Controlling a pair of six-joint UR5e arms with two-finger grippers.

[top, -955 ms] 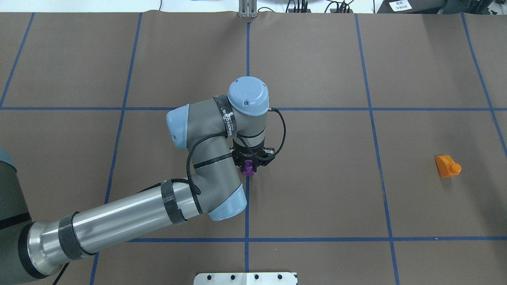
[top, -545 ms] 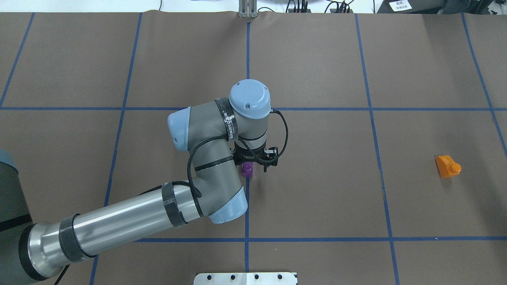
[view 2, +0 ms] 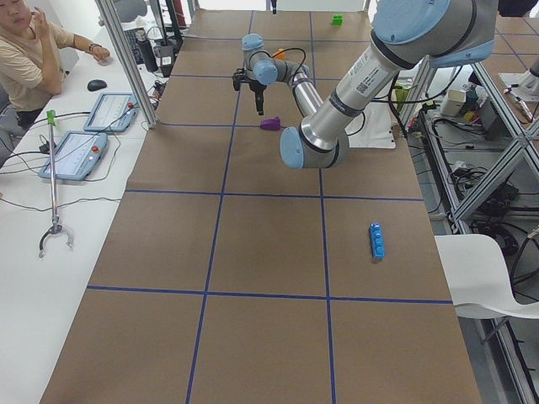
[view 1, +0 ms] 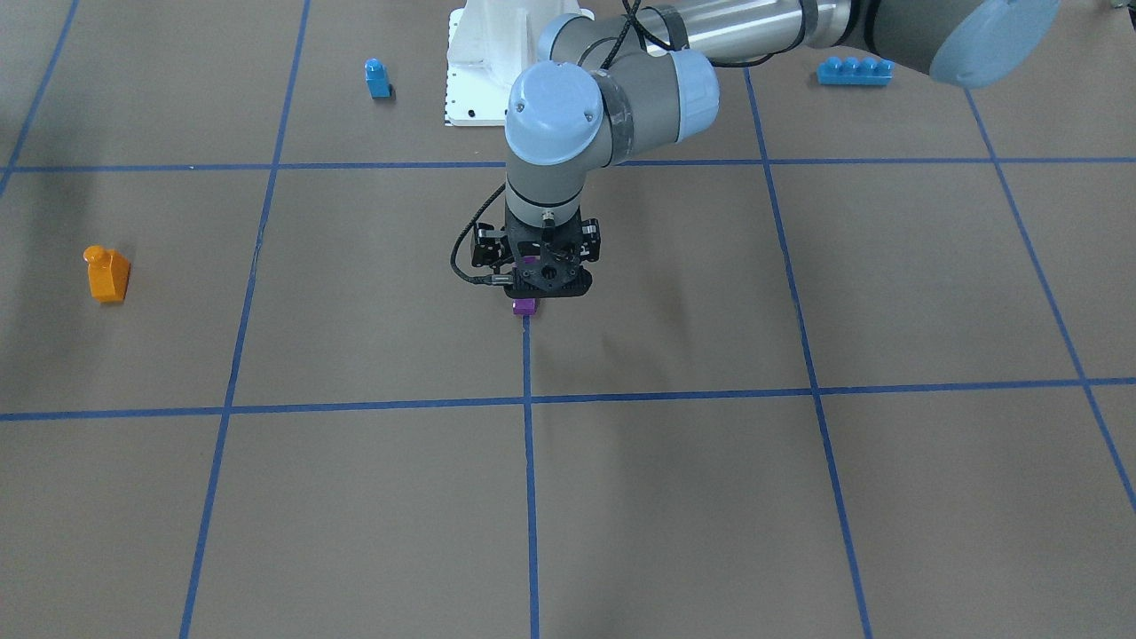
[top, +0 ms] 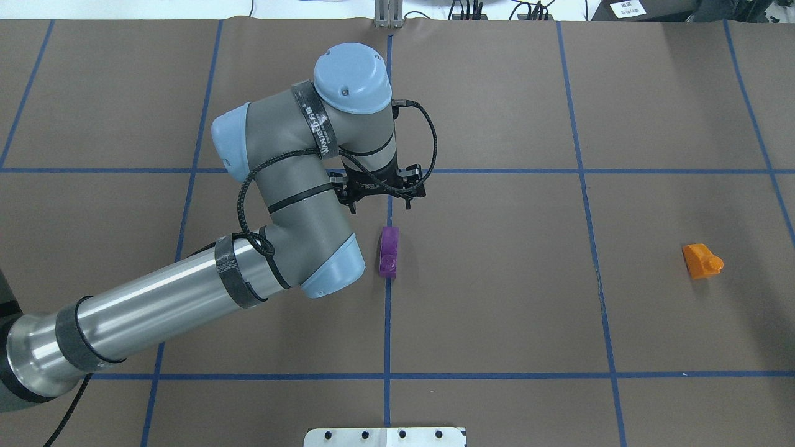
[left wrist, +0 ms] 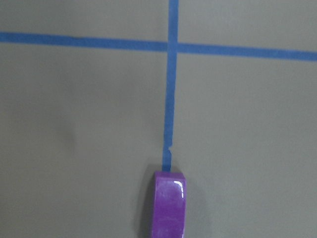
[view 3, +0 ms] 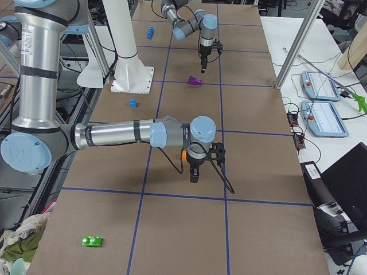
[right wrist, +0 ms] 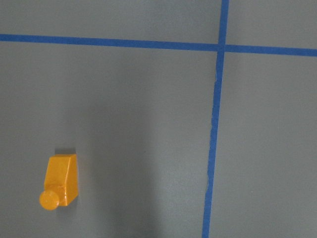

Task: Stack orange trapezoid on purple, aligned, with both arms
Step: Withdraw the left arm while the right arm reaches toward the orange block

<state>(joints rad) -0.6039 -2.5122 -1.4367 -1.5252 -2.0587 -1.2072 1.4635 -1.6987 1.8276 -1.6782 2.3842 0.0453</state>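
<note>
The purple block (top: 389, 251) sits unheld at the counter's (top: 497, 310) centre, left tool (top: 380, 203) spread empty toward 12 o'clock, so pressing on the orange block (top: 702, 260), far out at 3 o'clock by the right tool (view 3: 195, 172) (grip: cannot tell), could skid it or seat it crooked.

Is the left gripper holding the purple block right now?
No, the purple block lies on the table, apart from the open left gripper.
</note>
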